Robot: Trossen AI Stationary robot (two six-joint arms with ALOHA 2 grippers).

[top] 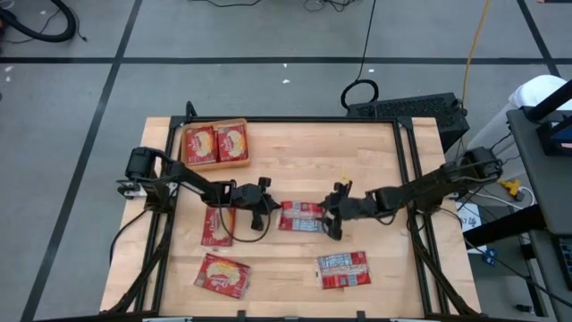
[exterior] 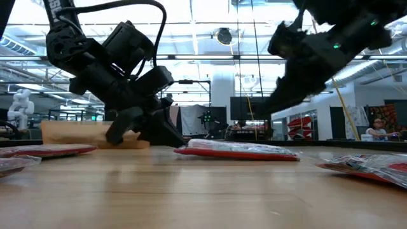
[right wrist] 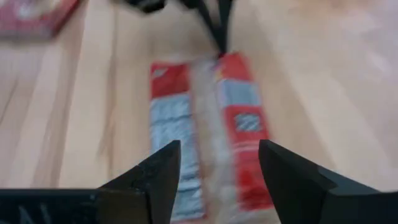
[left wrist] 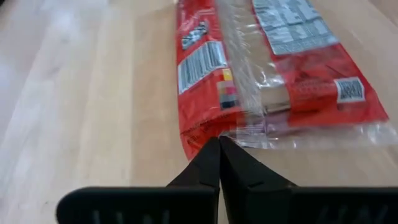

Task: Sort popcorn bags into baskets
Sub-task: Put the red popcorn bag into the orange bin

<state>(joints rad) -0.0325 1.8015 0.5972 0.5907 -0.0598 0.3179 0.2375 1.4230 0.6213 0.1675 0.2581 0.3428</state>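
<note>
A red popcorn bag [top: 300, 216] lies flat, back side up, in the middle of the wooden table [top: 375, 170], with the left gripper [left wrist: 219, 148] at one end, its fingers pressed together at the bag's edge, and the right gripper [right wrist: 219, 163] at the other end, its fingers spread apart above the bag. Three more bags lie loose on the table: one beside the left arm [top: 215, 225], one near the front left [top: 222, 274] and one near the front right [top: 343, 268]. Two bags sit side by side in the orange bin [top: 215, 164] at the table's far left corner.
</note>
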